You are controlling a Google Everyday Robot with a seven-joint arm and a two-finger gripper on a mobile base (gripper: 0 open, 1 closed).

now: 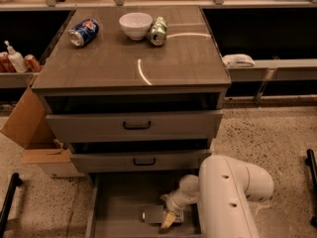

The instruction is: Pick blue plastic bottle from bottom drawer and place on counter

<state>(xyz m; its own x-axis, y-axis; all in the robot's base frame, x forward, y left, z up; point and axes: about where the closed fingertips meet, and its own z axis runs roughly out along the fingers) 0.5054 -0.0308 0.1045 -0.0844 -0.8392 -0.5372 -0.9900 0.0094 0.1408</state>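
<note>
down low in the open bottom drawer [115, 207], on the near side: blue plastic bottle [153, 214], flat on its side, cap end to the left. just right of it and touching its right end: gripper [168, 219], on the end of the fat white arm [228, 197]. cannot tell if open or closed on the bottle. up on the counter [188, 58], at the far end: blue can [83, 32], white bowl [135, 25], green can [158, 30].

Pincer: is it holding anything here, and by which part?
Cannot be told. The pincer is down in the bottom drawer, at the right end of the blue plastic bottle, which lies on the drawer floor.
</note>
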